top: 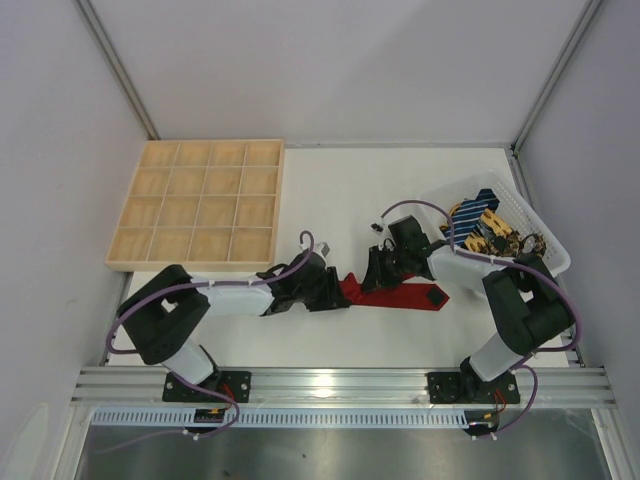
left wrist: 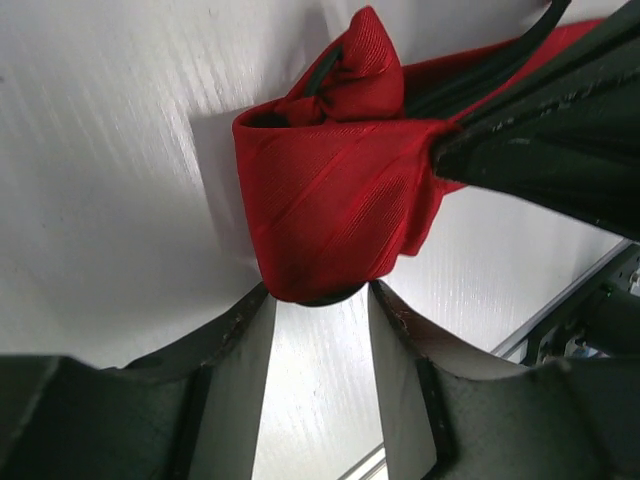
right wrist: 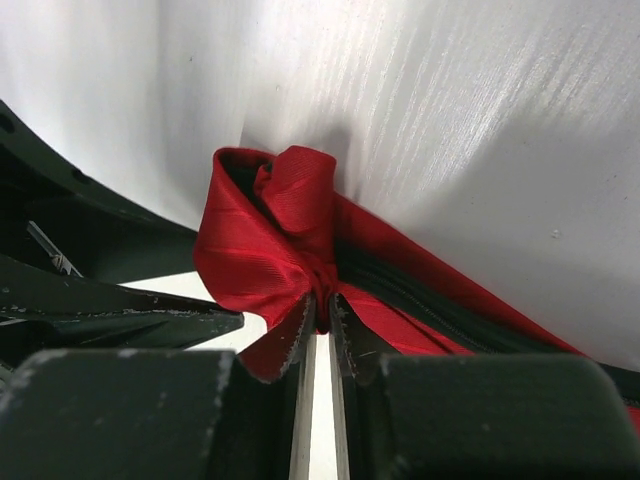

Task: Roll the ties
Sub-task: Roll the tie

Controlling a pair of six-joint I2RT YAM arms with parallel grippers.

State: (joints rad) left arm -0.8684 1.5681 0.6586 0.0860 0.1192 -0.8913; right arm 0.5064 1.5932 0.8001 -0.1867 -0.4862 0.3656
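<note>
A plain red tie (top: 400,297) lies on the white table between the two arms, its left end bunched into a loose roll. My right gripper (top: 378,275) is shut on a pinch of that roll (right wrist: 260,250), jaws almost touching (right wrist: 322,305). My left gripper (top: 340,290) is open, and the rolled end (left wrist: 330,200) sits right at its fingertips (left wrist: 318,300), touching them but not clamped. Navy striped (top: 482,205), mustard yellow (top: 490,225) and speckled (top: 503,243) ties lie heaped in a white basket (top: 555,258).
A wooden tray with a grid of compartments (top: 190,263) sits at the back left. The basket stands at the right, close behind my right arm. White walls enclose the table on three sides. A metal rail (top: 340,382) runs along the near edge.
</note>
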